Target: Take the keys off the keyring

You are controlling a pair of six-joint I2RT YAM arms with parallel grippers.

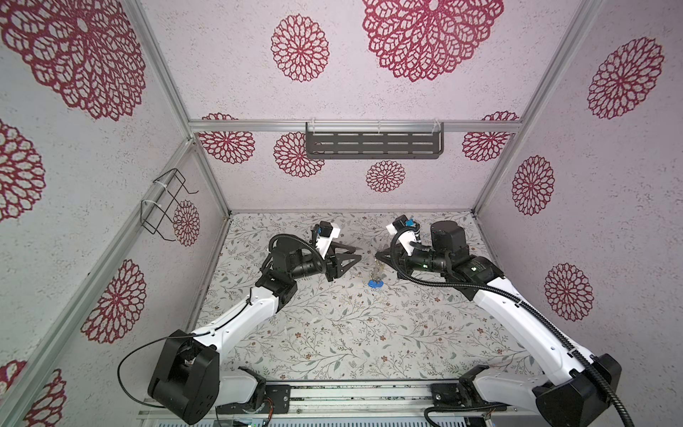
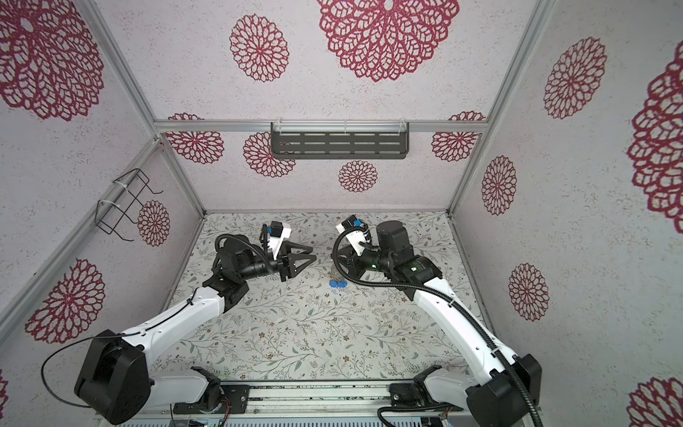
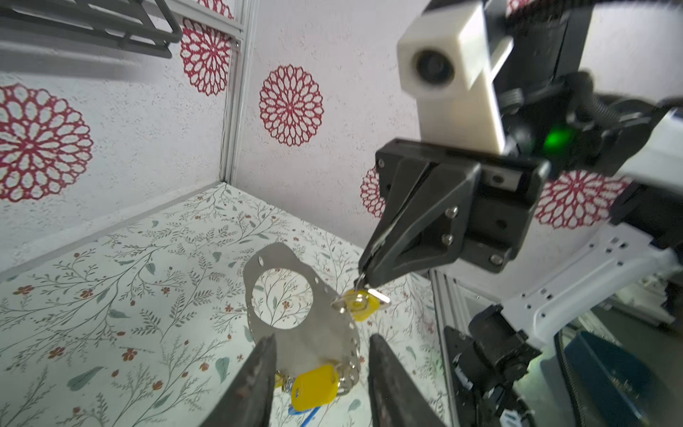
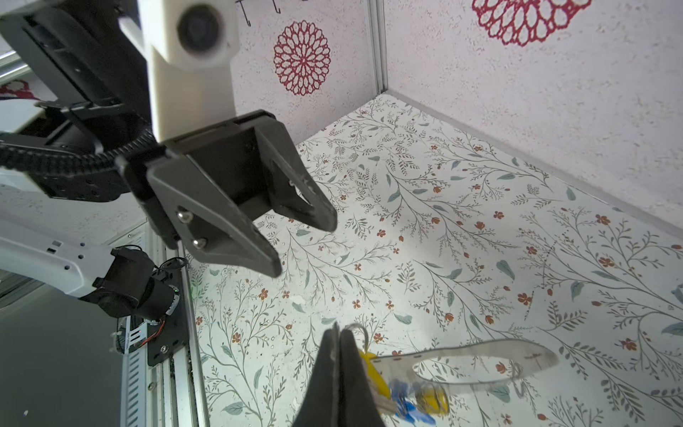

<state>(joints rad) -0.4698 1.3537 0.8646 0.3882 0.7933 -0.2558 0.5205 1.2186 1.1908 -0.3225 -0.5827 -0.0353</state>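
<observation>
Right jaws: closed, pinching the small silver ring [image 4: 364,332] of one yellow key [image 3: 361,306] at the edge of the keyring [image 3: 329,336]. The pinch is on the ring, not the plastic tag. Likely reason: the ring is the part that has to be worked out of the band's hole, and the tag would only swivel.

The keyring hangs below the right jaws from that single pinch, tilted and off flat. In a top view it reads as a thin pale sliver [image 1: 377,271], nearly edge-on. Its low end is in the air, above the counter [image 1: 332,332].

A second yellow key [image 3: 316,386] hangs at the keyring's low end, and a blue key [image 1: 375,284] sits just under that end. I cannot tell whether the blue one is on the band or loose. No key lies well apart from the keyring, so I judge the task to be at an early stage.

Left jaws: open and empty. They sit on the side of the keyring away from the right jaws, near it but not touching. The left wrist view shows the band framed between the two fingers [image 3: 258,377], beyond their tips. I judge they are lined up to clamp the flat band, so that band and ring can be pulled against each other.

Risk: the band hangs free from one point, so it can swing or turn edge-on to the left jaws.
</observation>
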